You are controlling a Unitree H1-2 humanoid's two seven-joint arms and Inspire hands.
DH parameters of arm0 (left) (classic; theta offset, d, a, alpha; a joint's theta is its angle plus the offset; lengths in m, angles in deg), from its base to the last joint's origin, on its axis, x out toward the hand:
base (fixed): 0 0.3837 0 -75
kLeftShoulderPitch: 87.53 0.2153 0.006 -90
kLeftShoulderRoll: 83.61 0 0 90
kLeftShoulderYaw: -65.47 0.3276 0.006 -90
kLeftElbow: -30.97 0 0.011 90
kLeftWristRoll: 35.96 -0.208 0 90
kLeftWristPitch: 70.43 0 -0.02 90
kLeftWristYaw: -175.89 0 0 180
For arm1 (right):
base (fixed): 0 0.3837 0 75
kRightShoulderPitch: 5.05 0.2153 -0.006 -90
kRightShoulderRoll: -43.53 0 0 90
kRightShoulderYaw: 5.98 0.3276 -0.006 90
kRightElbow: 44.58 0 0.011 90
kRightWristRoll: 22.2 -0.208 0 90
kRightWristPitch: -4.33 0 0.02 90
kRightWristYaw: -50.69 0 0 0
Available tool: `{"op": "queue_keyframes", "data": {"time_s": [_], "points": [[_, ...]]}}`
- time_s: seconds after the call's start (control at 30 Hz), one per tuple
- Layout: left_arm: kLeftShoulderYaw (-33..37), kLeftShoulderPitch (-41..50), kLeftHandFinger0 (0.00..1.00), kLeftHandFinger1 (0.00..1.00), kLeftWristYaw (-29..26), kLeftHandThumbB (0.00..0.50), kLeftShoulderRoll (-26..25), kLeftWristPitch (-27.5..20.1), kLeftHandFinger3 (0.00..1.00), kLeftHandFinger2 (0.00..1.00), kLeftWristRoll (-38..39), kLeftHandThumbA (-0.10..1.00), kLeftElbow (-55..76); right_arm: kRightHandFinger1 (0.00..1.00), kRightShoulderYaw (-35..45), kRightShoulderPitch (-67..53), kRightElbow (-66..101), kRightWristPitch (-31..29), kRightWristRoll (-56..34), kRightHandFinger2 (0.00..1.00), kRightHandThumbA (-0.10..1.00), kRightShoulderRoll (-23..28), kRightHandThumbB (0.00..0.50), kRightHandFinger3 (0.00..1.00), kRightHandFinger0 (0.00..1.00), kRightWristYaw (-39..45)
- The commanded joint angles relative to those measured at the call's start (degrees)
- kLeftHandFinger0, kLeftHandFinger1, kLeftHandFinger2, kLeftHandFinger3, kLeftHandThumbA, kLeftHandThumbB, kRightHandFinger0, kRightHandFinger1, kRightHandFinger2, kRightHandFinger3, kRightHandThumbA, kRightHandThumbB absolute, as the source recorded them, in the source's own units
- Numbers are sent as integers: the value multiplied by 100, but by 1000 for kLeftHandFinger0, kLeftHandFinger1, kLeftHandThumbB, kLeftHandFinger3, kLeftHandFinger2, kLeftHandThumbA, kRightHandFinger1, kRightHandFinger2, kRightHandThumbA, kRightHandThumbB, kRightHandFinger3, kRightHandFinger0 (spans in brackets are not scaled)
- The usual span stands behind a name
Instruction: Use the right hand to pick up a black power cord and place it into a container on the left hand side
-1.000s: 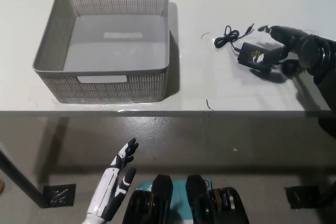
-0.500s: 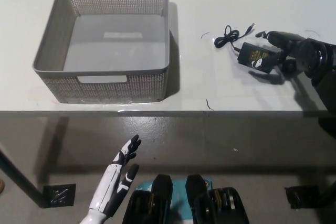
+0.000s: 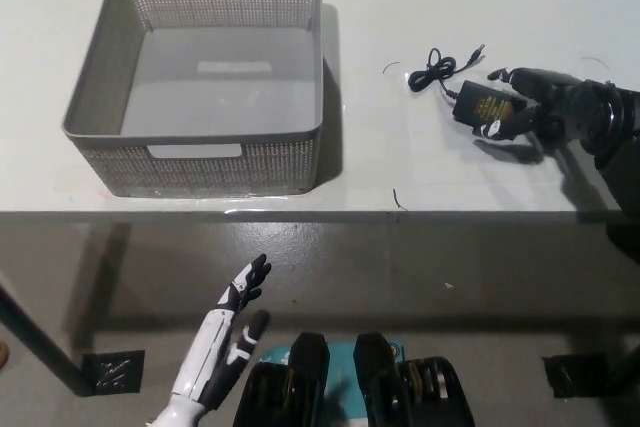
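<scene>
The black power cord lies on the white table (image 3: 400, 157) at the right: its brick-shaped adapter (image 3: 483, 107) with a yellow label, and a coiled thin lead (image 3: 436, 69) running up-left to a plug. My black right hand (image 3: 545, 102) is at the adapter's right end, fingers open around it and touching it; the adapter still rests on the table. The grey perforated basket (image 3: 120, 142) stands at the left of the table with nothing in it. My white left hand (image 3: 235, 322) hangs below the table edge at the lower left, fingers spread.
Two small dark specks (image 3: 398, 199) lie on the table between basket and cord. The table's front edge crosses the picture below the basket; under it is grey floor and a table leg (image 3: 35, 342).
My right hand has lowered slightly and its fingers have moved closer around the adapter's right end. The left hand has drifted a little. The basket has stayed put.
</scene>
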Motion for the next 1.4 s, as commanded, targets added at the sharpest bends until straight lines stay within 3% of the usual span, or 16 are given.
{"op": "queue_keyframes", "data": {"time_s": [0.0,0.2,0.33,0.47,0.5,0.53,0.57,0.63,0.67,0.7,0.73,0.77,0.8,0.9,1.07,1.37], "points": [[43,-43,1000,1000,53,117,-2,-34,1000,1000,10,961,150,1000,5,96,-149,-239,23,1000,748,48,500,1000,1000,-264],[37,-67,1000,1000,64,143,13,112,1000,1000,-14,974,236,1000,-67,92,-522,-393,76,1000,737,-27,500,1000,1000,-503],[32,-77,1000,1000,65,122,-4,70,1000,1000,-13,942,205,1000,-35,46,-614,-630,65,1000,726,-26,500,1000,1000,-1000],[32,-81,1000,1000,53,120,0,53,1000,1000,-40,930,199,1000,2,38,-614,-676,63,1000,617,-11,415,1000,1000,-1343],[38,-80,1000,1000,66,121,-5,72,1000,1000,-54,930,215,595,170,-27,-607,-820,-57,640,358,-14,358,784,595,-1775],[38,-80,1000,1000,67,121,-7,67,1000,1000,-56,929,214,478,236,-49,-609,-870,-105,540,309,-18,346,695,388,-1931],[36,-79,1000,1000,68,115,-6,36,1000,1000,-35,915,197,321,263,-73,-613,-944,-92,443,150,-20,288,545,137,-2197],[32,-69,1000,1000,78,125,3,44,1000,1000,-3,913,191,287,350,-143,-612,-1094,-57,486,-73,-46,215,486,10,-2881],[31,-85,1000,1000,79,127,1,49,1000,1000,-12,913,184,346,363,-157,-618,-1167,-25,631,-99,-50,173,574,0,-3133],[31,-99,1000,1000,78,127,-2,42,1000,1000,-22,913,175,346,366,-157,-623,-1205,-13,631,-99,-49,173,574,0,-3223],[41,-97,1000,1000,68,137,-8,29,1000,1000,-74,904,173,447,350,-179,-608,-1270,50,786,-100,-40,106,736,1,-3489],[47,-85,1000,1000,67,134,-7,31,1000,1000,-88,902,182,492,350,-191,-601,-1279,59,846,-100,-37,100,829,18,-3539],[61,-81,1000,1000,60,134,4,24,1000,1000,-112,888,185,512,361,-202,-577,-1324,65,830,-100,-22,108,889,17,-3630],[54,-114,1000,1000,78,121,3,3,1000,1000,-54,845,153,540,423,-186,-487,-1430,16,864,-100,-19,133,928,62,-3701],[46,-128,1000,1000,84,120,-2,8,1000,1000,-37,831,139,487,452,-154,-591,-1571,-18,840,-100,-67,146,940,12,-3856],[78,187,1000,1000,145,92,-40,64,1000,1000,18,779,240,413,536,-352,-558,-1707,-94,809,-100,-124,128,815,0,-4054]]}}
